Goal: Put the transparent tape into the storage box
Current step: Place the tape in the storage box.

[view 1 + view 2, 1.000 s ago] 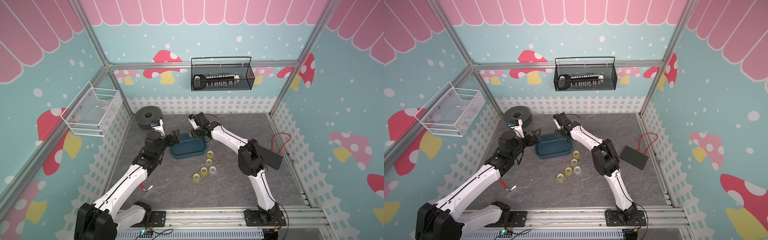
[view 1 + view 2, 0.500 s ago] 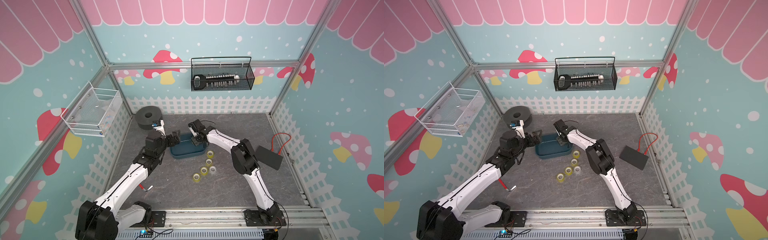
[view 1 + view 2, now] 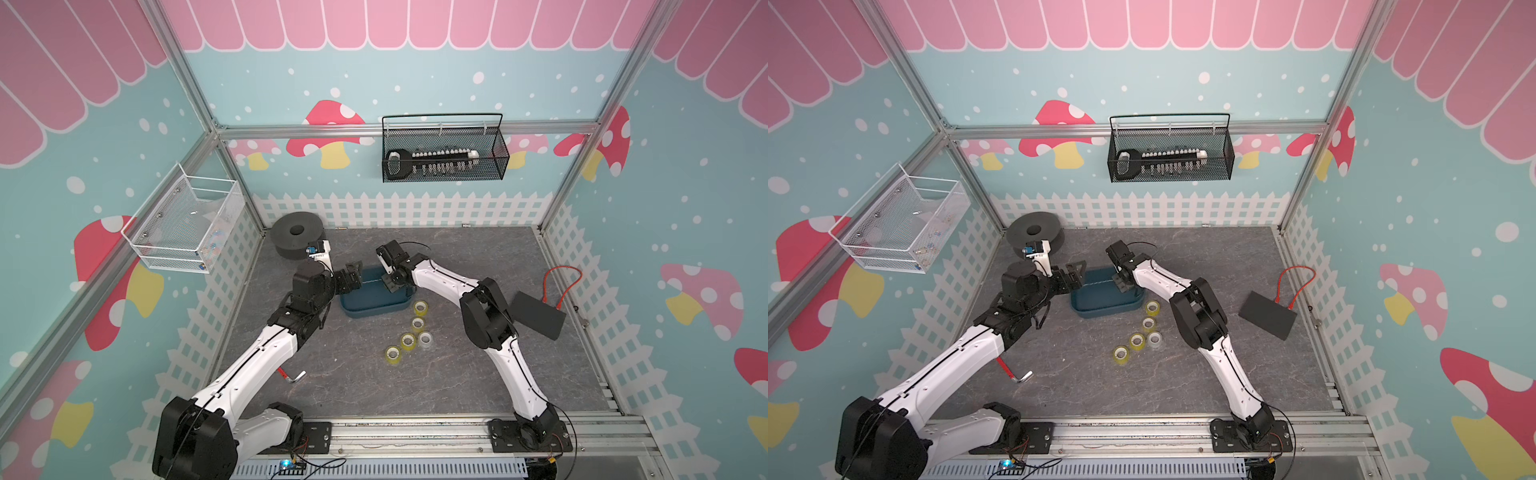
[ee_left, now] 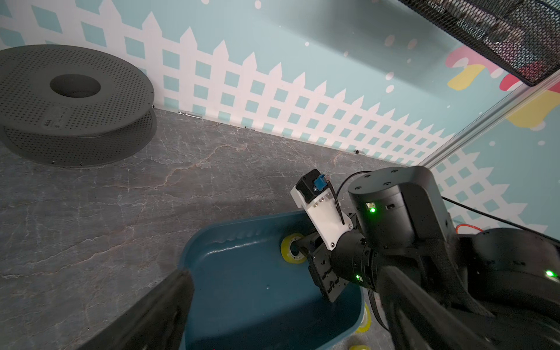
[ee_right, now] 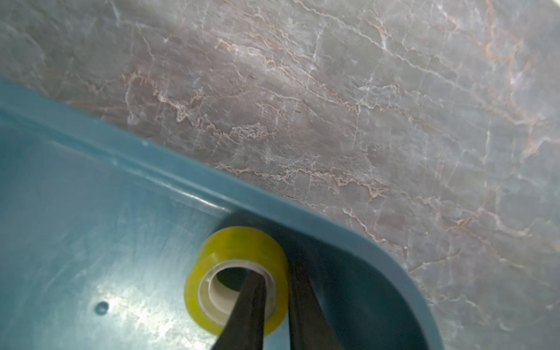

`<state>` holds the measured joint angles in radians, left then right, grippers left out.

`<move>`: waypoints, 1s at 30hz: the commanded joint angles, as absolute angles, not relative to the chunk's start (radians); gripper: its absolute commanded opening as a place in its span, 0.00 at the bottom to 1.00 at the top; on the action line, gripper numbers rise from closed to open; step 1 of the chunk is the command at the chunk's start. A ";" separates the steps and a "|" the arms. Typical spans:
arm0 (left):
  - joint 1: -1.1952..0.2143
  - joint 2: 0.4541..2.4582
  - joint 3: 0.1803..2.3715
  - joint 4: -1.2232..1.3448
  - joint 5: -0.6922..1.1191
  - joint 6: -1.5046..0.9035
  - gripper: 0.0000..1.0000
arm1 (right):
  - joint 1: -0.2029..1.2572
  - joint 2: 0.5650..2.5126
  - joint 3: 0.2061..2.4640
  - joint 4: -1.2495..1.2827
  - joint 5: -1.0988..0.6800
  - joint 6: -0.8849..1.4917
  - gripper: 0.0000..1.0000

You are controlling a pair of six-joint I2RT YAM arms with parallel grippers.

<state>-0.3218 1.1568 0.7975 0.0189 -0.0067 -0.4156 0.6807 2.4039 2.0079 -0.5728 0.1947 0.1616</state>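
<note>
Your right tool pinches the tape roll through its core, the right hold: likely light, stiff, slick; left tool gapes wide.

Bright even light, soft shadows; glare inside storage box; wrist views bent at edges, foreground blurred

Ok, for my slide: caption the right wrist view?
Right claw straddles the wall of a tape roll inside the storage box.

A grey spool sits in a far corner, a black pad beside an orange cable
</note>
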 commanded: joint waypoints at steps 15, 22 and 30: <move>-0.318 1.105 0.776 0.022 0.028 -0.398 0.99 | 0.685 2.324 2.111 -0.616 0.163 0.163 0.33; -0.370 1.027 0.708 -0.067 0.135 -0.412 0.99 | 0.674 2.164 2.063 -0.683 0.185 0.217 0.51; -0.657 1.103 0.628 -0.156 0.094 -0.568 0.98 | 0.632 1.838 1.718 -0.605 0.071 0.314 0.46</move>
<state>-0.5995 1.0729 0.6601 -0.0849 0.1024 -0.4885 0.6315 1.8973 1.7962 -0.6193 0.1104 0.2672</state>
